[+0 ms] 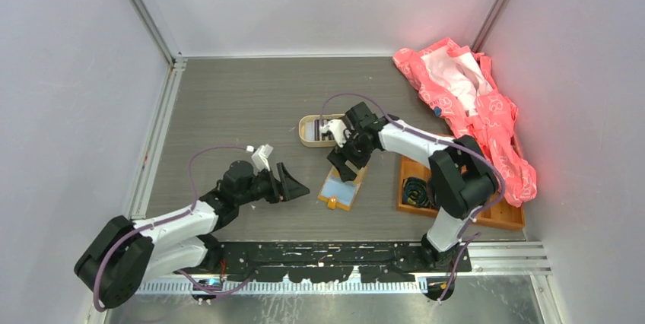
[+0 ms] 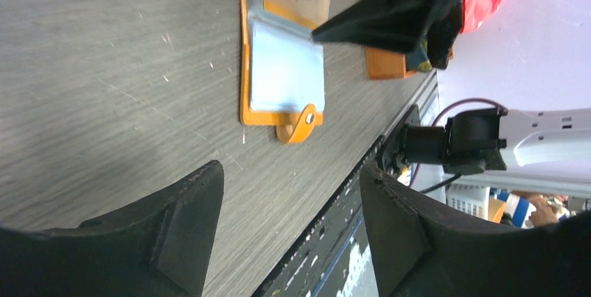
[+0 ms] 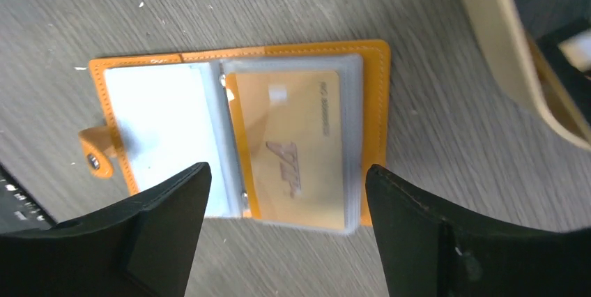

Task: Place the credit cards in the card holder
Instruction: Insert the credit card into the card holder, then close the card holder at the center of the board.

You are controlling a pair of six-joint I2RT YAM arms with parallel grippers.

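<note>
Surface: a grey wood-grain table (image 1: 251,103), closed in by pale walls on three sides.
Card holder: the card holder (image 1: 342,189) lies open and flat on the table in front of my two bases, nearer my right arm. It has an orange rim, and its snap tab (image 3: 94,163) sticks out from the edge nearest me.
Inside it: the page on the tab side is pale blue and bare. The other page is a clear sleeve with a gold card (image 3: 300,143) sitting in it.
My right gripper: my right gripper (image 3: 286,171) hangs over the open holder with its fingers spread wide and nothing between them. From my left wrist view one dark fingertip (image 2: 327,31) reaches the fold of the holder; I cannot tell whether it touches.
My left gripper: my left gripper (image 2: 293,171) is low over the table, to the left of the holder and apart from it. It is partly open, empty, and pointed toward the holder.
Tin: an oval beige tin (image 1: 319,131) stands just beyond the holder. There are dark and white pieces inside that I cannot make out.
Tray: an orange wooden tray (image 1: 498,217) sits to the right, by my right arm.
Cloth: a crumpled pink patterned cloth (image 1: 471,103) lies in the far right corner, draped over the tray's far end.
</note>
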